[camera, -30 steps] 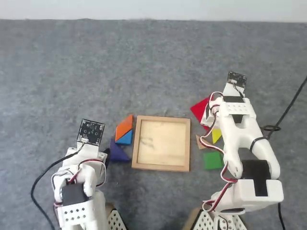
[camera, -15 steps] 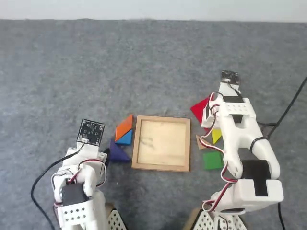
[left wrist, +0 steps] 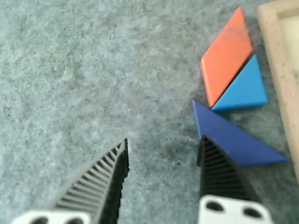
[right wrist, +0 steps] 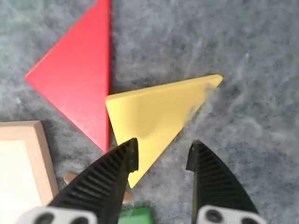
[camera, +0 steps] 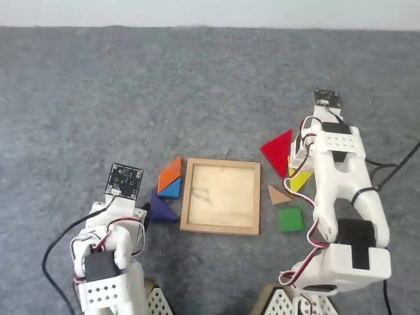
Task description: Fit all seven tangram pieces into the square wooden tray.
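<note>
- Beside the tray's right edge, the right arm (camera: 336, 177) stretches forward over the grey carpet (camera: 131, 85). The right gripper (right wrist: 161, 155) hangs above the yellow triangle (right wrist: 154, 116).
- Its jaws are parted a moderate way and grip nothing. One ribbed black finger (right wrist: 112, 177) covers a corner of that triangle.
- The left arm (camera: 105, 262) sits folded close to its base, with the left gripper (left wrist: 161, 161) low over the carpet. Its jaws are spread wide and hold nothing. One fingertip (left wrist: 217, 168) overlaps the edge of the dark blue triangle (left wrist: 236, 140).
- The tray (camera: 186, 197) is square, of pale wood with a raised rim, and lies flat on the carpet between the arms.
- There are seven flat, solid-coloured pieces: five triangles, one parallelogram and one square. All lie on the carpet outside the tray.
- Three are left of the tray. The orange parallelogram (left wrist: 227, 56) lies edge to edge with the light blue triangle (left wrist: 243, 86), and the dark blue triangle is just beside them.
- Four are right of it. The large red triangle (right wrist: 79, 79) touches the yellow one. A small tan triangle (camera: 278, 194) and a green square (camera: 291, 219) lie nearer the arm's base.
</note>
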Robot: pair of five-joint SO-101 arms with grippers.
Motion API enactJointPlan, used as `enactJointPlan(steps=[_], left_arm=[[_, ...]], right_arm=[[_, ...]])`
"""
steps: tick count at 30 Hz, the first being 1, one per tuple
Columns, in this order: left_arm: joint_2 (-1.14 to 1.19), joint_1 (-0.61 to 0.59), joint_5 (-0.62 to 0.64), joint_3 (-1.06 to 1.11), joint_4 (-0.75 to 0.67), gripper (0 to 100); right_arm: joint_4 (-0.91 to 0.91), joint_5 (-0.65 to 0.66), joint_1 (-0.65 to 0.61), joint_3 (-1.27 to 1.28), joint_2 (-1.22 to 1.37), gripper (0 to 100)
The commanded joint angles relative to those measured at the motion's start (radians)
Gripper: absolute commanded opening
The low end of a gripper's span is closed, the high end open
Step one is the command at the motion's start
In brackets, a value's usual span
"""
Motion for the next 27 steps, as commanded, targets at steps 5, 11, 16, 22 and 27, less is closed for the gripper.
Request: enactJointPlan(steps=[5, 11, 16, 22, 27], left_arm=[[0.003, -0.005, -0.009, -0.007, 0.006, 23], [0.003, -0.005, -0.009, -0.007, 0.006, 23], [0.003, -0.005, -0.009, -0.007, 0.006, 23], [0.003, -0.005, -0.009, -0.007, 0.006, 23], [0.003, -0.005, -0.009, -0.007, 0.006, 23]], right_arm=[[0.008, 0.014, 0.01, -0.055, -0.024, 18.4], [0.007, 0.014, 0.008, -0.058, -0.018, 18.4], [0.007, 0.014, 0.008, -0.058, -0.018, 18.4], [0.007, 0.017, 0.008, -0.058, -0.018, 18.4], [0.007, 0.017, 0.008, -0.055, -0.016, 18.4]])
